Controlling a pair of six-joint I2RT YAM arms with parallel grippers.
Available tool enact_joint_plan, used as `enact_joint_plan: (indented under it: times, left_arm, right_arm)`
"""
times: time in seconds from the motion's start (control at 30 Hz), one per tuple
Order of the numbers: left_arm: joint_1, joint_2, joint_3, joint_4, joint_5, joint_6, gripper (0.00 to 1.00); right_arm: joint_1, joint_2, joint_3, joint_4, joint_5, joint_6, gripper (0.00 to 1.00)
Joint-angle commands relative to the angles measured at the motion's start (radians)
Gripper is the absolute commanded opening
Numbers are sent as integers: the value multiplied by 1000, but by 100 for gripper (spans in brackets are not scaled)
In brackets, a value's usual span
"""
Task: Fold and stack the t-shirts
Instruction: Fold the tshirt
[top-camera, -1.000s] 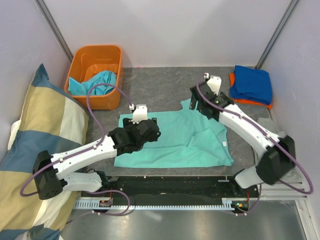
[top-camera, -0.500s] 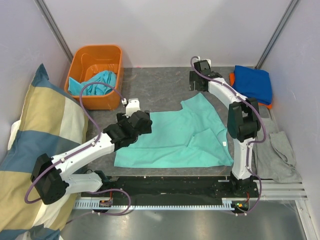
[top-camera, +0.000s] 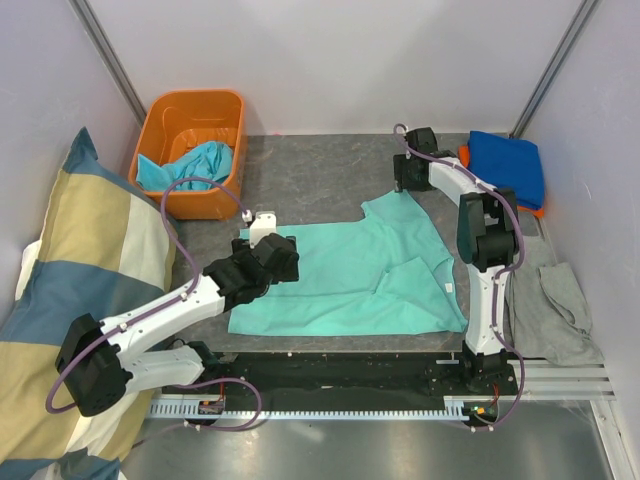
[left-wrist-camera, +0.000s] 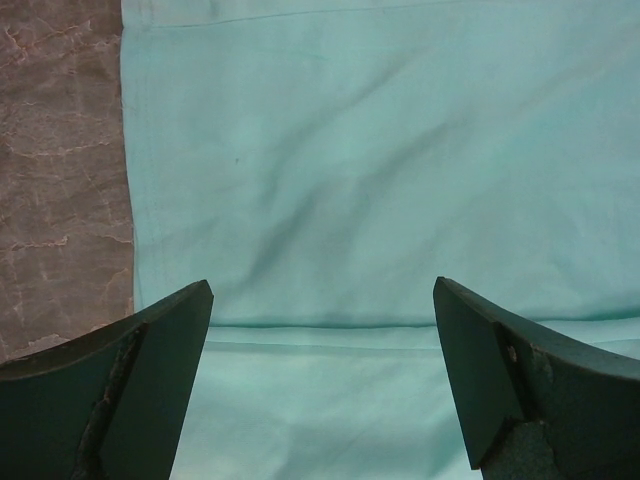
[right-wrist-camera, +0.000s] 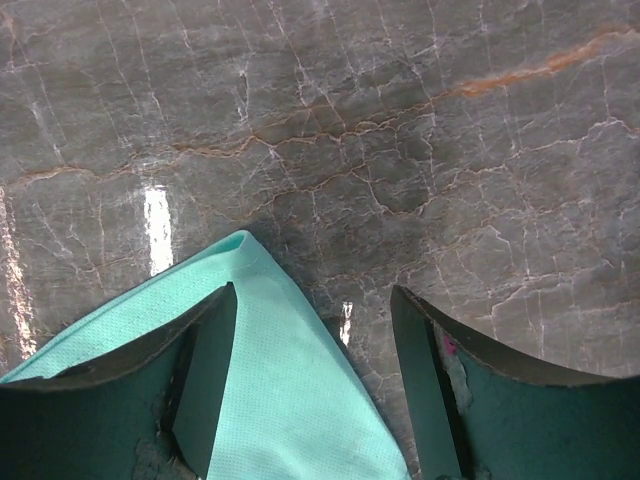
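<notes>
A mint-teal t-shirt (top-camera: 350, 275) lies spread flat in the middle of the table. My left gripper (top-camera: 262, 230) hovers over its far left part. In the left wrist view that gripper (left-wrist-camera: 322, 290) is open, with the shirt (left-wrist-camera: 360, 170) and a straight fold line below it. My right gripper (top-camera: 407, 183) is at the shirt's far sleeve corner. In the right wrist view the gripper (right-wrist-camera: 312, 300) has its jaws apart, and the shirt corner (right-wrist-camera: 270, 350) lies between them against the left finger (right-wrist-camera: 205, 370). A royal blue t-shirt (top-camera: 508, 165) lies folded on an orange one (top-camera: 466, 158) at the far right.
An orange bin (top-camera: 170, 108) at the far left holds turquoise shirts (top-camera: 195, 165). A striped pillow (top-camera: 70, 290) leans along the left side. A grey cloth (top-camera: 555, 305) lies at the right edge. Walls close in the back and sides.
The right arm has straightened and reached to the far sleeve corner, and its jaws have narrowed around it. The left gripper has shifted a little left and down.
</notes>
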Motion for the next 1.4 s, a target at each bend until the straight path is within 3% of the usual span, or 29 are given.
enact_joint_plan:
  times: [0.0, 0.57, 1.07, 1.37]
  left_arm:
    - [6, -13, 0, 31, -4, -28, 100]
    - [14, -23, -13, 22, -7, -36, 100]
    - [20, 10, 2, 25, 24, -59, 100]
    - [22, 11, -1, 25, 19, -55, 100]
  right_arm:
    - [-2, 25, 10, 37, -68, -27, 70]
    - [-12, 119, 102, 31, -162, -36, 69]
    - [-14, 99, 123, 35, -206, -44, 69]
    - [-15, 137, 160, 32, -240, -36, 58]
